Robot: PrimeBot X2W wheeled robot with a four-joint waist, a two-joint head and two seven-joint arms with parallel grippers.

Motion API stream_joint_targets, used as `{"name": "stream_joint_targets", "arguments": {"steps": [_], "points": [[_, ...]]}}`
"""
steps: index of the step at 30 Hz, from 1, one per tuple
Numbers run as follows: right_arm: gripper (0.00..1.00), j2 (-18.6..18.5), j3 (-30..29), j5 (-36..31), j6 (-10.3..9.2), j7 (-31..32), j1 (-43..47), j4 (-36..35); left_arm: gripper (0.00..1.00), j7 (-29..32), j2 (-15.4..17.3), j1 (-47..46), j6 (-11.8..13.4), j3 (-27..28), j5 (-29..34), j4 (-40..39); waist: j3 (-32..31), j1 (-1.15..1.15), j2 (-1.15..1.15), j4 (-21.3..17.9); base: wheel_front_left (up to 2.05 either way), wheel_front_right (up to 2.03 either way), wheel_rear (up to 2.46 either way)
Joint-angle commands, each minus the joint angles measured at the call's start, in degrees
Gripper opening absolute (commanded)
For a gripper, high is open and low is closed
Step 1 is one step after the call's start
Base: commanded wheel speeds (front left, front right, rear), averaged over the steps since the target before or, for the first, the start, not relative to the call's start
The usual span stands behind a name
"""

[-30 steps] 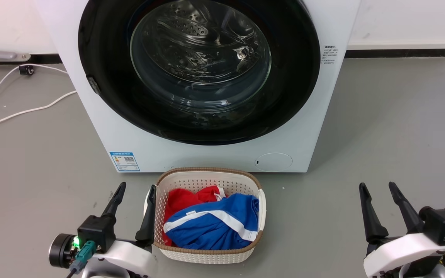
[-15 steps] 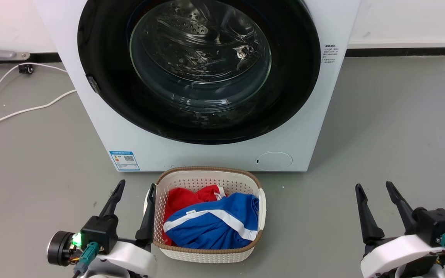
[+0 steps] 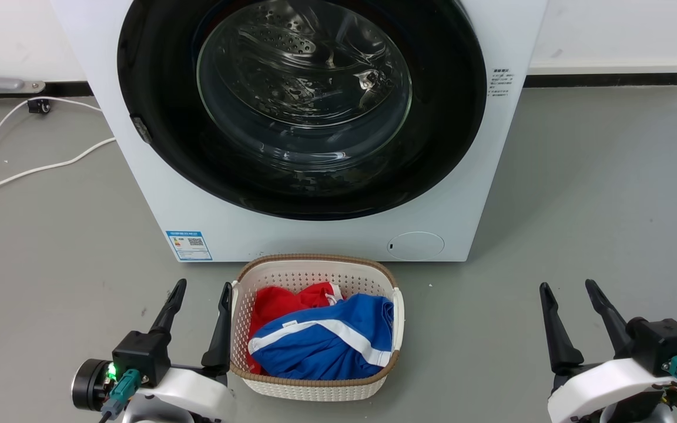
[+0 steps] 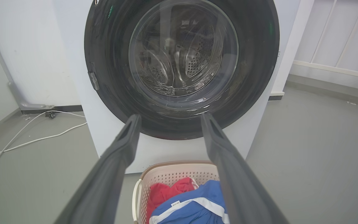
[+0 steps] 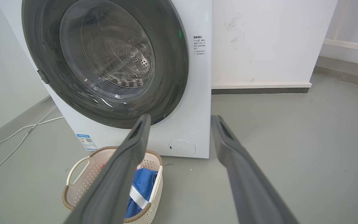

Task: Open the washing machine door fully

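- Bright, even indoor light; the grey floor around the washing machine door reads clearly.
- White streaks and curved reflections glare on the door's glass centre in all three views.
- A soft shadow lies on the floor just right of the door, beside the machine's side.
- In the wrist views the left claw and right claw look soft-edged below the door; the wall left of the door leans.
- A green lamp glows below-left of the door.
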Motion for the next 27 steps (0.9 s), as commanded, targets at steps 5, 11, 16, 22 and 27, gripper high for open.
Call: {"name": "stream_joint_targets", "arguments": {"steps": [5,11,16,22,27], "points": [[1.0,0.2,0.2,0.4,0.01,-0.2,-0.3,0.4,1.0,-0.1,0.0,-0.7,0.0,0.3,0.2,0.7,-0.2,0.0,0.0,0.0,0.0,0.0,0.0],[0.0,0.2,0.2,1.2,0.01,-0.3,-0.2,0.7,1.0,-0.1,0.0,-0.7,-0.1,0.3,0.1,0.7,-0.3,0.0,0.0,0.1,0.0,0.0,0.0],[0.0,0.2,0.0,11.1,0.01,-0.1,-0.3,1.5,1.0,-0.1,0.0,-0.6,0.0,0.4,0.3,0.4,-0.3,0.0,0.0,0.1,0.0,0.0,0.0],[0.0,0.2,0.0,35.2,0.01,1.7,-0.8,4.0,1.0,-0.1,-0.1,-0.7,0.0,0.3,0.0,0.2,-0.5,0.0,0.0,0.1,0.0,0.0,0.0],[0.0,0.2,-0.5,55.6,0.01,3.1,-1.3,6.2,1.0,-0.1,0.0,-0.8,-0.1,0.1,-0.1,0.4,-0.5,0.0,0.0,0.1,0.0,0.0,0.0]]}}
